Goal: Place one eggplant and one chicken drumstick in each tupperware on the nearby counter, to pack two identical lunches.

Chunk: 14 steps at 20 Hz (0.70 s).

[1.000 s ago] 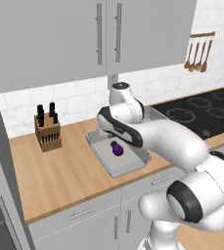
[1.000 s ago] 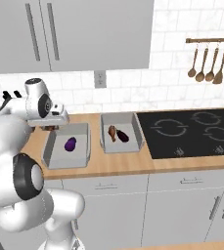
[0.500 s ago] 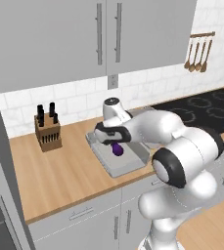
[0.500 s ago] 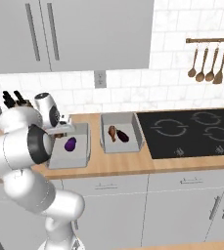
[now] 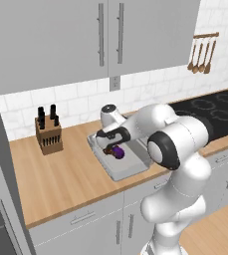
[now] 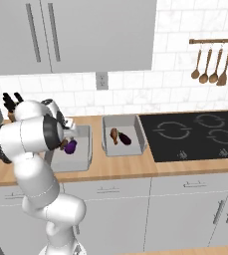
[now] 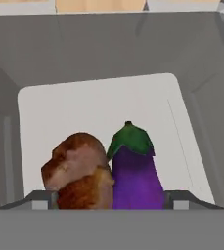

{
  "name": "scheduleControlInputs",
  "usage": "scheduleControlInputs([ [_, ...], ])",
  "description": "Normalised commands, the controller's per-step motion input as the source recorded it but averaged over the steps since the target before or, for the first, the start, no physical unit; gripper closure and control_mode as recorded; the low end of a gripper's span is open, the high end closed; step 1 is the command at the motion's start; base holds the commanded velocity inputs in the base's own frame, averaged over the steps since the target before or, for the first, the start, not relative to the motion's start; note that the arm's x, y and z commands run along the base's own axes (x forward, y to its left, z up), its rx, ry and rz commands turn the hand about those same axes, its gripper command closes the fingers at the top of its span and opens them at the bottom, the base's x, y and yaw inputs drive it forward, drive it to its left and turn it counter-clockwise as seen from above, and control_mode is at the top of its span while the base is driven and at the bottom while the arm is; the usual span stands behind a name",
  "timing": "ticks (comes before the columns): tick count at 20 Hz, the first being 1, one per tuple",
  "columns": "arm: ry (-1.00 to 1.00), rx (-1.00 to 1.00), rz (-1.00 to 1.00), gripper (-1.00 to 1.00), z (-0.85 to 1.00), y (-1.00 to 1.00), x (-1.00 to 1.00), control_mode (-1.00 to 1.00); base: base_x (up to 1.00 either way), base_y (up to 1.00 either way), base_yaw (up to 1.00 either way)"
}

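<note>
Glossy purple eggplant (image 7: 135, 176) and bumpy brown drumstick (image 7: 79, 176) touch in grey tupperware (image 7: 99, 100); end effector (image 7: 106, 200) lowered, grip unclear.

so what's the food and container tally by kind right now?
eggplant: 2, one in the left tupperware, one in the right tupperware
chicken drumstick: 2, one beside the left eggplant, one in the right tupperware
tupperware: 2, left and right
total: 6
</note>
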Motion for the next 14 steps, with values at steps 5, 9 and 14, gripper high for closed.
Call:
scheduleControlInputs([
  [5, 0.01, 0.06, -0.15, -1.00, 0.29, -0.06, -0.52, -1.00, 0.00, 0.00, 0.00],
  [9, -0.20, 0.20, -0.08, -1.00, 0.66, -0.46, -1.00, -1.00, 0.00, 0.00, 0.00],
  [14, -0.51, 0.16, 0.00, -1.00, 0.64, -0.82, -1.00, -1.00, 0.00, 0.00, 0.00],
])
